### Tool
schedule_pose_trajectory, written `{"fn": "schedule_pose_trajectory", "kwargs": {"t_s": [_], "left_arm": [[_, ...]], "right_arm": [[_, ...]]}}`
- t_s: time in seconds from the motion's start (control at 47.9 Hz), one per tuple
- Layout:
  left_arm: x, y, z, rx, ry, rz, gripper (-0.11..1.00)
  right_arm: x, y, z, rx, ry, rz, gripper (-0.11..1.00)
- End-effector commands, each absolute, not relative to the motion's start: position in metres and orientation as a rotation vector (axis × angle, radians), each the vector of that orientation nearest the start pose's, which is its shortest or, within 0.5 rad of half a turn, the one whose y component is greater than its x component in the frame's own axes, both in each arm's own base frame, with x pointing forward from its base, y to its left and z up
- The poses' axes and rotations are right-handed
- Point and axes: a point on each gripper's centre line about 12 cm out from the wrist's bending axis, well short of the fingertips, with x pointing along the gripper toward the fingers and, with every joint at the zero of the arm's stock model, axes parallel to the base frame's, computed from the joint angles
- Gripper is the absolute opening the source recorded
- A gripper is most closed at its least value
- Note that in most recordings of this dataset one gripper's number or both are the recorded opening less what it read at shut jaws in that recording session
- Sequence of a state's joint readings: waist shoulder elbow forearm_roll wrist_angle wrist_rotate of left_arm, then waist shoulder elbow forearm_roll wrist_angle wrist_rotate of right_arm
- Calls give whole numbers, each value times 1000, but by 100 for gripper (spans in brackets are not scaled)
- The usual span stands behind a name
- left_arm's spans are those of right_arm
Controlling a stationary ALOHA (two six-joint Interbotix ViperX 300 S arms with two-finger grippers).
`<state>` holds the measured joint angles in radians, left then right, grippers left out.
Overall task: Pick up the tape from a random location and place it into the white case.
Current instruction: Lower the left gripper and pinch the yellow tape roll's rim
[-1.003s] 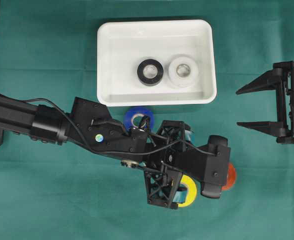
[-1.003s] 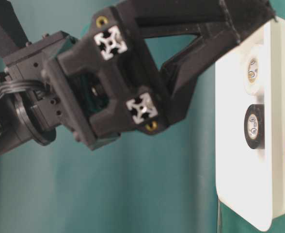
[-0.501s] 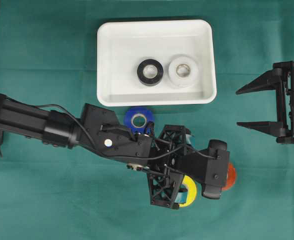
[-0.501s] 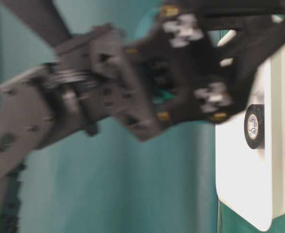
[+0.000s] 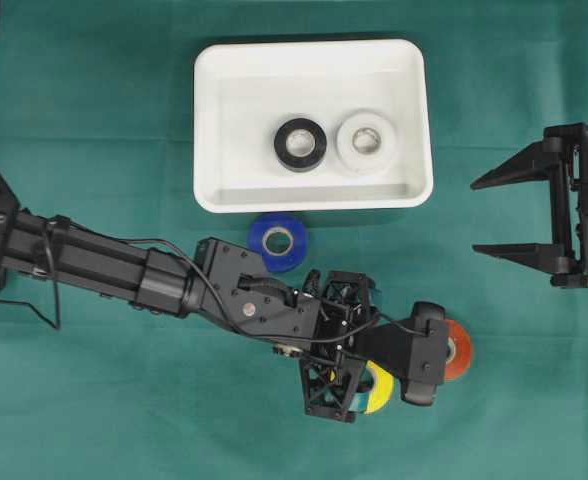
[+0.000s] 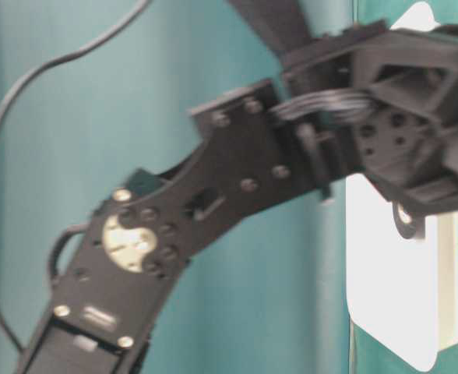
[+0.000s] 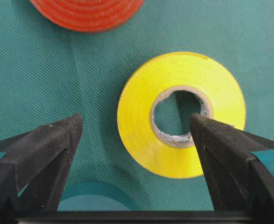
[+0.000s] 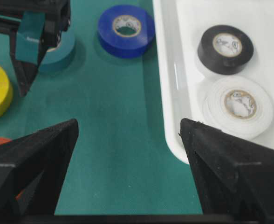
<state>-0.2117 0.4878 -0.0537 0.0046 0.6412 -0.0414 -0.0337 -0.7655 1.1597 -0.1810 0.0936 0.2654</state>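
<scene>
Since a second ago the left arm has stretched farther out and dropped lower over the green cloth, bringing the left gripper [image 7: 134, 135] down around the flat yellow roll of tape [image 7: 181, 114]; the right gripper [image 8: 127, 135] has not moved and hangs wide open to the right of the shallow white plastic case [image 5: 312, 125]. The left jaws stand spread wide with nothing held: one fingertip is still above the cloth left of the yellow roll, the other overlaps the roll's right half near its cardboard core, so the roll is off-centre between them. That is the likely trouble: closing from here, the right finger may land on top of the tape rather than beside it, pushing or tipping the roll instead of clamping it. An orange roll [image 7: 88, 11] lies just beyond and a teal roll [image 8: 58, 46] close behind, either easily nudged. A blue roll [image 5: 278, 241] lies by the case's near rim; a black roll [image 5: 300, 144] and a white roll [image 5: 366, 143] already lie inside.
</scene>
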Motion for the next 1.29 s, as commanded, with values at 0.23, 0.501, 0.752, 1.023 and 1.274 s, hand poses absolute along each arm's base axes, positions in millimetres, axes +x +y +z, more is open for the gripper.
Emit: {"fn": "schedule_pose_trajectory", "kwargs": {"t_s": [0.23,0.501,0.752,1.023,1.274], "left_arm": [[512,-108,130,79,1049,-167,98],[513,-109,124,80,1056,-168,98],[513,-110,124,79,1056,-169,88],[511,-111,125,88,1078,-173,23],[511,-111,126,88,1078,-172,23]], "right_arm": [[223,-10,220,87,470,-69,87],[223,-10,219,87,472,-69,87],[223,-10,219,87,472,-69,87],[223,-10,220,87,470,-69,87],[223,-10,219,87,472,-69,87]]}}
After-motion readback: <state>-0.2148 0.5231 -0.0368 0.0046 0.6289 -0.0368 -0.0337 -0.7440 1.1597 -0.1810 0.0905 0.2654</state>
